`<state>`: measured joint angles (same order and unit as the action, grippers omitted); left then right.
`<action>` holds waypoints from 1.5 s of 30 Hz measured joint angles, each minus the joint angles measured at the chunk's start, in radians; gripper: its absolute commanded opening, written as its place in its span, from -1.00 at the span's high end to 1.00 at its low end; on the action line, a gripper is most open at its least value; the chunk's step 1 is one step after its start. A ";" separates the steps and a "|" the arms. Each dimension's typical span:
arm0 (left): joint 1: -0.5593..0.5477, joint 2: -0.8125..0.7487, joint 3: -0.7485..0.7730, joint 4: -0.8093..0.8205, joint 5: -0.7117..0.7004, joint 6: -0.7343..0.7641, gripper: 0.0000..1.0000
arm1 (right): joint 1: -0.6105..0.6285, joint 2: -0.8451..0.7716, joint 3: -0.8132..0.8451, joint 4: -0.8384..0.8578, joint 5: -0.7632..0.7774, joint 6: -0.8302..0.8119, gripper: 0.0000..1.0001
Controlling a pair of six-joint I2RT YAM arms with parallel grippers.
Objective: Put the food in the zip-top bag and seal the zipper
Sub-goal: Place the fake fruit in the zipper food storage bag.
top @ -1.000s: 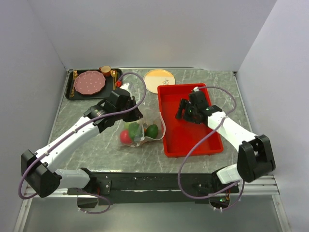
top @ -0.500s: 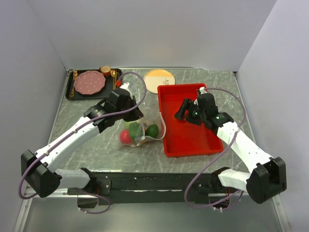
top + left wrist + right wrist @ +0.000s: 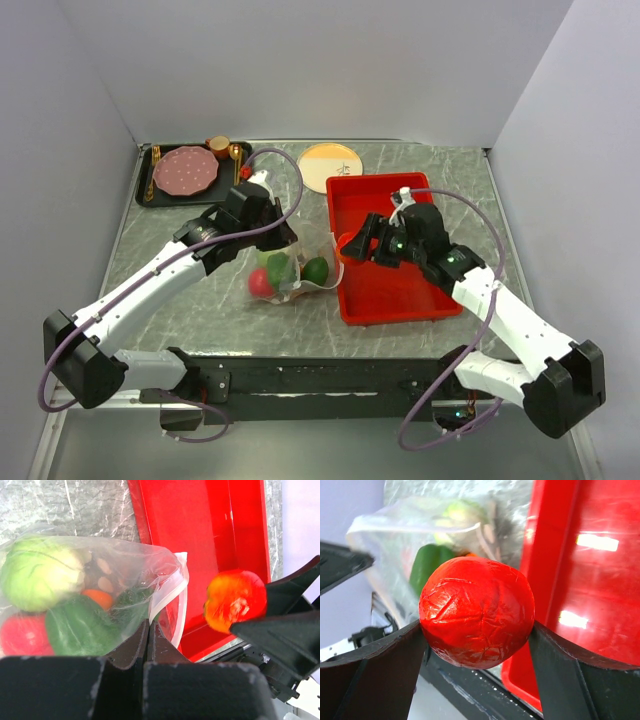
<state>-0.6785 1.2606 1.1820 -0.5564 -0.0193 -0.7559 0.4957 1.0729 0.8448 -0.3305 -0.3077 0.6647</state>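
Food tally is at least six: one red-orange ball (image 3: 476, 611) between the fingers of the right gripper (image 3: 352, 246), and at least five pieces inside the one zip-top bag (image 3: 125, 562) pinched at the tips of the left gripper (image 3: 148, 626). These five are one light green piece (image 3: 37, 577), two dark green pieces (image 3: 80, 630), one red piece (image 3: 20, 635) and one orange piece (image 3: 97, 598); a brownish item (image 3: 102, 575) beside the orange piece could not be identified. Also recorded: two grippers, one red tray (image 3: 390, 295) beneath the right gripper, one black tray (image 3: 143, 190) well beyond the left gripper bearing one pink plate (image 3: 184, 170), and one yellow plate (image 3: 331, 160).

Top camera high and behind, downward; wrist cameras close, both on the zip-top bag (image 3: 131, 566)
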 measured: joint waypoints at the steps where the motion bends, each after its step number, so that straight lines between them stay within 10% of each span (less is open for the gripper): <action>1: 0.000 0.000 0.000 0.000 0.000 0.000 0.99 | 0.011 0.000 0.001 0.002 0.000 0.000 -0.08; 18: 0.000 0.000 0.000 0.000 0.019 0.000 0.99 | 0.178 0.230 0.149 0.026 0.008 -0.010 -0.14; 27: 0.000 -0.007 0.000 -0.002 0.022 0.000 0.99 | 0.220 0.413 0.284 0.022 0.055 -0.018 -0.39; 34: 0.000 -0.032 0.000 -0.011 0.019 0.000 0.99 | 0.225 0.435 0.338 0.013 0.111 -0.027 -0.98; 45: 0.000 -0.072 0.000 -0.039 -0.015 0.000 0.99 | 0.225 0.441 0.352 -0.011 0.177 -0.057 -1.00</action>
<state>-0.6785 1.1881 1.1820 -0.5957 -0.0345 -0.7563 0.7212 1.5139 1.1969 -0.3416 -0.1303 0.6079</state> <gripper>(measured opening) 0.014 0.997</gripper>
